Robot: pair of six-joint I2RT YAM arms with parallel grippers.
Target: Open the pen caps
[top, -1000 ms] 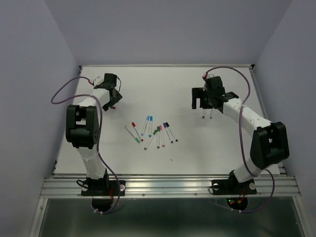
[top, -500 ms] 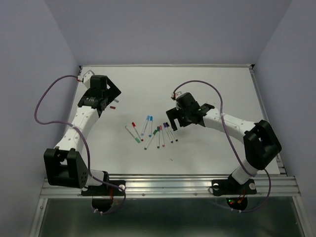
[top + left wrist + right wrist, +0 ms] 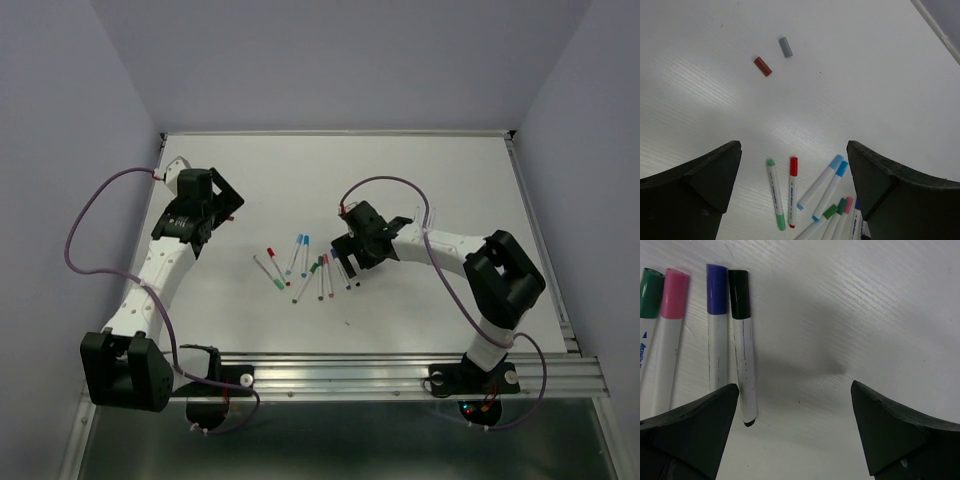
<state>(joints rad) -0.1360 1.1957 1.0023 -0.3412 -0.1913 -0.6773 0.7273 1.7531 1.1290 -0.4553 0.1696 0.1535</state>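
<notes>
The left claw [image 3: 792, 150] is spread wide with nothing between its fingers, and it hovers over the left part of the white desk [image 3: 450, 180]. The right claw [image 3: 793, 386] is also wide open and empty, close above the right end of the pen cluster.

A fan of white-barrelled pens [image 3: 305, 255] lies near the middle of the desk. The right wrist view shows four of them side by side, each with its cap on: a green cap [image 3: 650, 292], a pink cap [image 3: 674, 293], a purple cap [image 3: 716, 282] and a black cap [image 3: 739, 294]. The black-capped pen lies nearest the open gap of the claw.

Two loose caps lie on bare desk beyond the left claw, well apart from the pens. They are a red cap [image 3: 762, 66] and a grey cap [image 3: 785, 47], near each other but not touching.
</notes>
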